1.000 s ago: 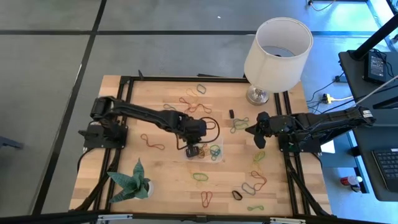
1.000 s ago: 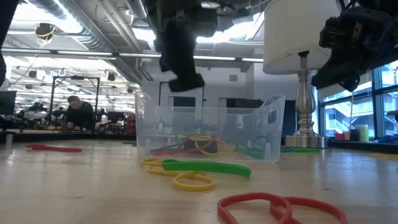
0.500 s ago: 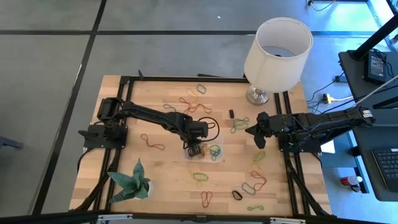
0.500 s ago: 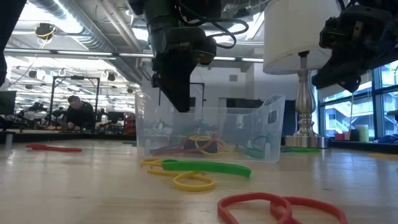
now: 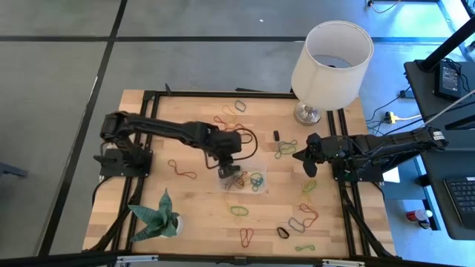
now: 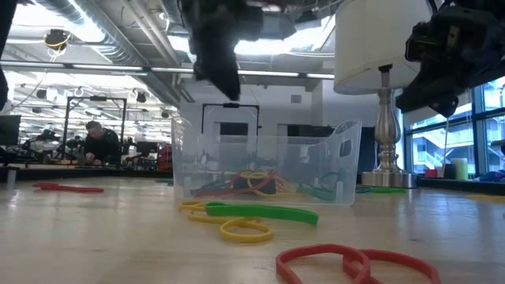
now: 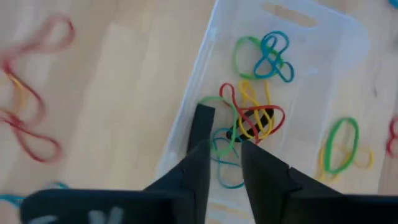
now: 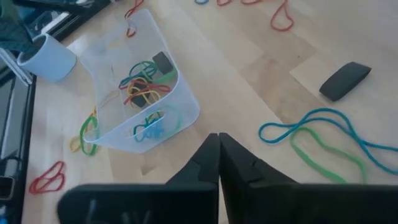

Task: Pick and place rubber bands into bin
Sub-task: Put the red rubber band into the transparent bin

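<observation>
The bin [image 5: 260, 187] is a clear low tray at mid-table, and it holds several rubber bands [image 7: 250, 118] in red, yellow, green and blue. More rubber bands [image 5: 239, 211] lie loose on the wood around it. My left gripper [image 7: 225, 142] hangs open above the bin's left end, with nothing between its fingers; the low view shows it [image 6: 218, 69] well above the bin's rim [image 6: 197, 125]. My right gripper [image 8: 217, 140] is shut and empty, held above the table's right side [image 5: 300, 154], with blue and green bands [image 8: 314, 138] lying on the table in front of it.
A white lamp [image 5: 331, 58] stands at the far right corner. A green paper plant [image 5: 154, 216] in a pot sits at the near left. A small black block [image 5: 276, 136] lies between the bin and the lamp. Bare wood shows left of the bin.
My left gripper first dipped down into the bin, then rose clear above its rim and drew back a little toward the table's left and far side. The bin and the bands have kept their places.
</observation>
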Controlling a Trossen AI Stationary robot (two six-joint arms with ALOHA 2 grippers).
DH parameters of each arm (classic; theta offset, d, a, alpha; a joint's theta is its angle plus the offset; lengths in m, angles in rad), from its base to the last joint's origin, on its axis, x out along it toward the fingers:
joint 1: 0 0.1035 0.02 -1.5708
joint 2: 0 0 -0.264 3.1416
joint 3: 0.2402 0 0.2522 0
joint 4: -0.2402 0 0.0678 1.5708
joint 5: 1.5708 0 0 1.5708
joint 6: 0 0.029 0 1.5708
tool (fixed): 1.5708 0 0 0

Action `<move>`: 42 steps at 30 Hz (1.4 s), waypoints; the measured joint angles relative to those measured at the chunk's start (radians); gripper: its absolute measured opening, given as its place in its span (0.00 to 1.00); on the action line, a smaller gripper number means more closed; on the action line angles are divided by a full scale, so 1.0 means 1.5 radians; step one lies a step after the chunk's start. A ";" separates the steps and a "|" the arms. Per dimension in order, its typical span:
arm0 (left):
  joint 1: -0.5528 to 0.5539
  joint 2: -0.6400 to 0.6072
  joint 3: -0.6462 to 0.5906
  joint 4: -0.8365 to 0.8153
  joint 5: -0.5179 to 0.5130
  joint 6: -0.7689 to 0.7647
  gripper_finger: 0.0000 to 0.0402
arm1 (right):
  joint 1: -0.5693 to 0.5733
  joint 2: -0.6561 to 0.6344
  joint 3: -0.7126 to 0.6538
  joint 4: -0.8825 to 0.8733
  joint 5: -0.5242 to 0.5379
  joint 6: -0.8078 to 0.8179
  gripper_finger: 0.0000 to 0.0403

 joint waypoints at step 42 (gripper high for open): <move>0.099 -0.523 -0.493 0.183 0.100 0.165 0.00 | 0.452 0.566 0.340 -0.388 -0.202 0.985 0.28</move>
